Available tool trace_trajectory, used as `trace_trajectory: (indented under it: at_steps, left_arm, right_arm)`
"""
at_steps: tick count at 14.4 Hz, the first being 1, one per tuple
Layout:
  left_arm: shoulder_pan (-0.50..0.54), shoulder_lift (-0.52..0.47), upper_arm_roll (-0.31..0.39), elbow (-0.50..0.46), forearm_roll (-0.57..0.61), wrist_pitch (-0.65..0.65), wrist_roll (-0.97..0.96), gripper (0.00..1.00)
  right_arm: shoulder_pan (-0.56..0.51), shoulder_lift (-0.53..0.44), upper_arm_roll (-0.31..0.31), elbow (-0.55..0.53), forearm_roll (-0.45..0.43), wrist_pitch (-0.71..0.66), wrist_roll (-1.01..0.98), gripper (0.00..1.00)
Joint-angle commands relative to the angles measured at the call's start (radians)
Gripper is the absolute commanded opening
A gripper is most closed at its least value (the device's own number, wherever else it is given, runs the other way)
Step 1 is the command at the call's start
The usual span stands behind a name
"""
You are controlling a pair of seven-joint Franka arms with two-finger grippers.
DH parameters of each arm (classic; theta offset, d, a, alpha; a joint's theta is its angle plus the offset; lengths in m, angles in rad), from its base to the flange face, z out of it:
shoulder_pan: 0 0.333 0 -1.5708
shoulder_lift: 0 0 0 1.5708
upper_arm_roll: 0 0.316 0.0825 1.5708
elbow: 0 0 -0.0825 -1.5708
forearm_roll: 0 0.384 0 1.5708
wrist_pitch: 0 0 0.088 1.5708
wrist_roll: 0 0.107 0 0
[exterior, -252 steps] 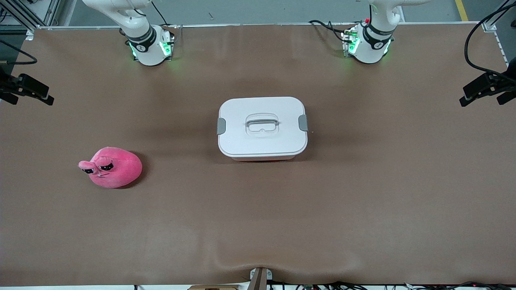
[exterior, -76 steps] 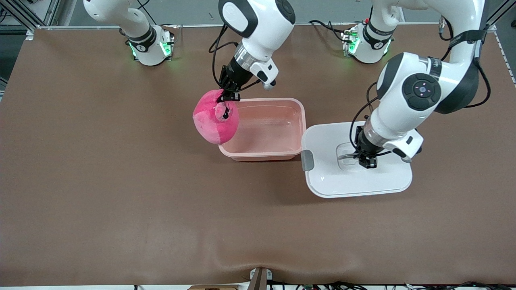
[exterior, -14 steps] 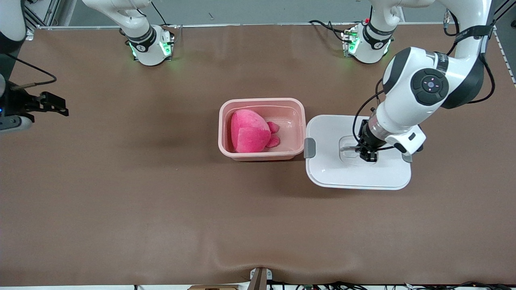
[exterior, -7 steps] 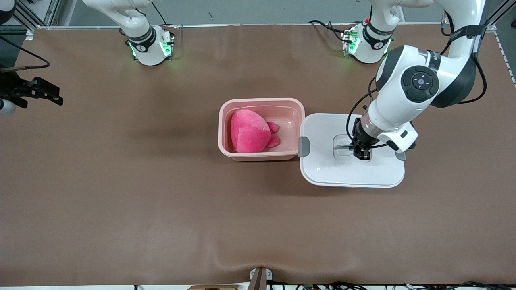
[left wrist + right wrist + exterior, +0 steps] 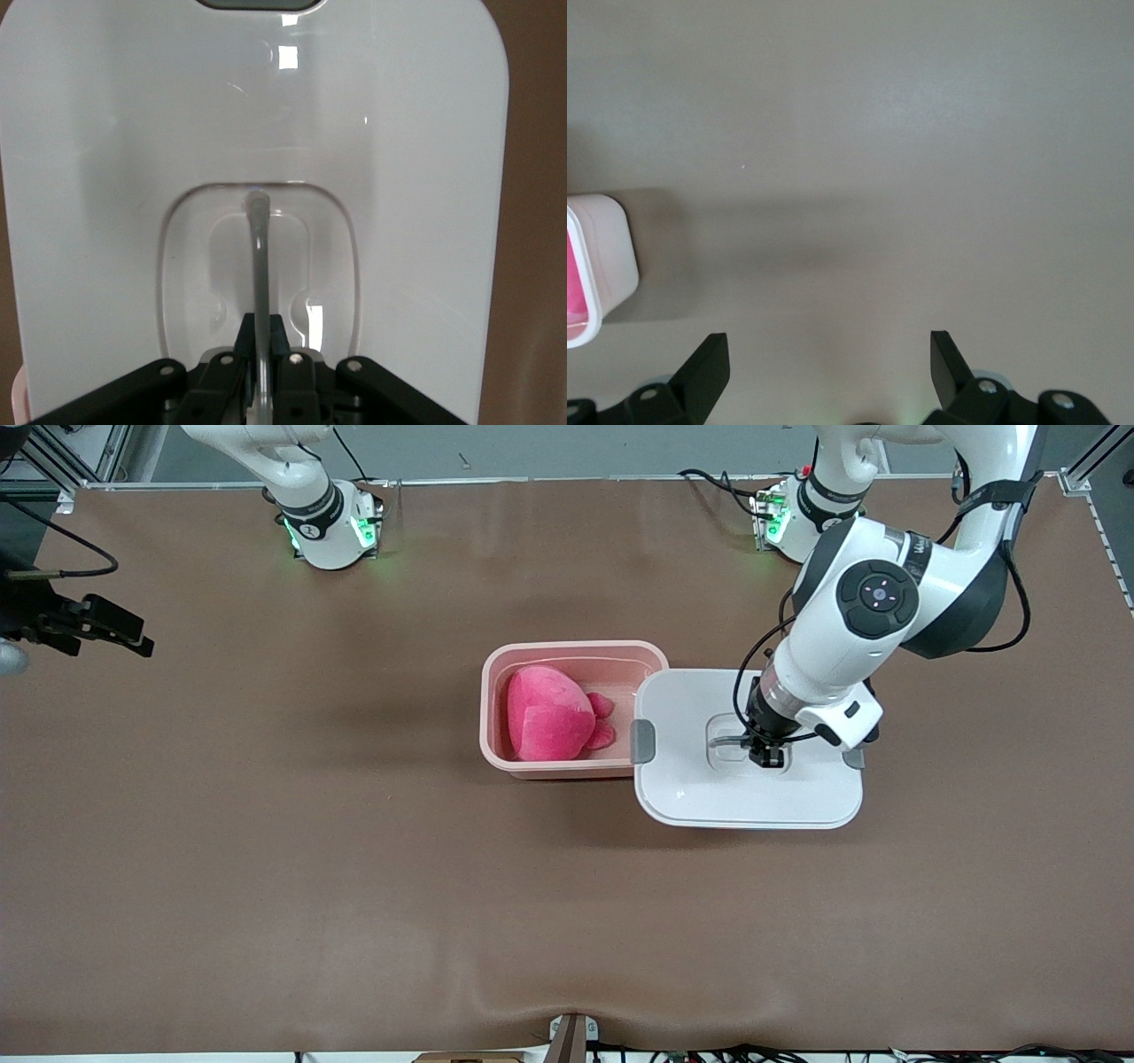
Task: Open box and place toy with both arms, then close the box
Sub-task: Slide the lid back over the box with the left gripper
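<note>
Handle (image 5: 258, 266) is what my left tool (image 5: 767, 755) has pinched, its fingers shut on the thin grey bar standing up in the recess at the middle of the lid (image 5: 700, 788). That is the right place to hold: the lid looks light, stiff and smooth, so I judge it would slip from an edge grip but hangs level from the bar. It is white with grey clips, and its edge overlaps the box (image 5: 496, 755) rim at the left arm's end. The box, translucent pink, sits mid-table (image 5: 354, 886) with the toy (image 5: 549, 717), a soft pink plush, lying inside. My right tool (image 5: 828, 372) waits spread open and empty over bare table, toward the right arm's end.
</note>
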Motion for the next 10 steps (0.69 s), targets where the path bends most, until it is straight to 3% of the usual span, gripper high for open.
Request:
trace_trajectory:
  at_steps: [1, 10]
  left_arm:
    - [-0.017, 0.001, 0.000, 0.007, 0.010, 0.005, -0.024, 0.00]
    - [-0.153, 0.030, 0.001, 0.012, 0.017, 0.034, -0.244, 0.00]
  right_arm:
    - [-0.004, -0.017, -0.002, 0.020, 0.012, -0.017, 0.021, 1.00]
    - [-0.027, -0.017, -0.003, 0.013, -0.019, 0.001, -0.051, 1.00]
